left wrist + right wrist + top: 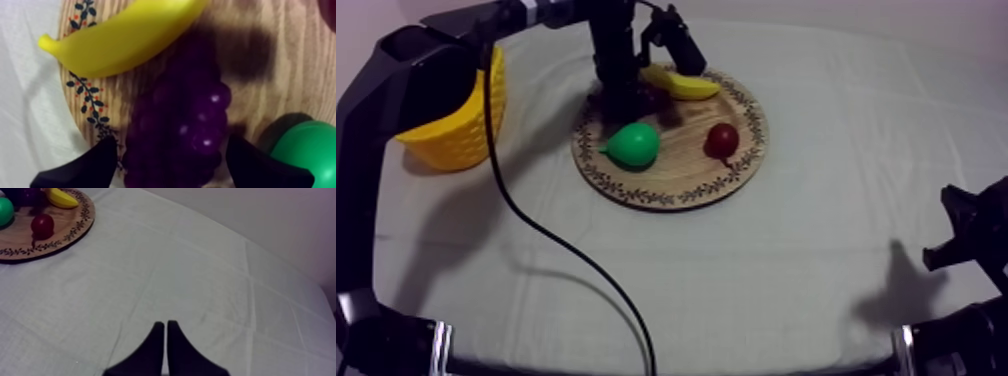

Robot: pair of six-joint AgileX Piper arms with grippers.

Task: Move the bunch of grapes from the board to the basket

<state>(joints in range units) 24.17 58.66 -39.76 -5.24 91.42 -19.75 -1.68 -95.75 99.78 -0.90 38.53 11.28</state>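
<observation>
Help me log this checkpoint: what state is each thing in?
bunch of grapes, lying on the wooden board
banana, lying on the board
pear, on the board
small red fruit, on the board
yellow basket, upright beside the board
left gripper, open astride the grapes
right gripper, shut over bare cloth

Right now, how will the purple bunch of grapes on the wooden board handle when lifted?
The purple bunch of grapes shines glossy: probably hard, light, perhaps slippery. Lumpy, so unlikely to roll. Close yellow banana may get nudged.
</observation>
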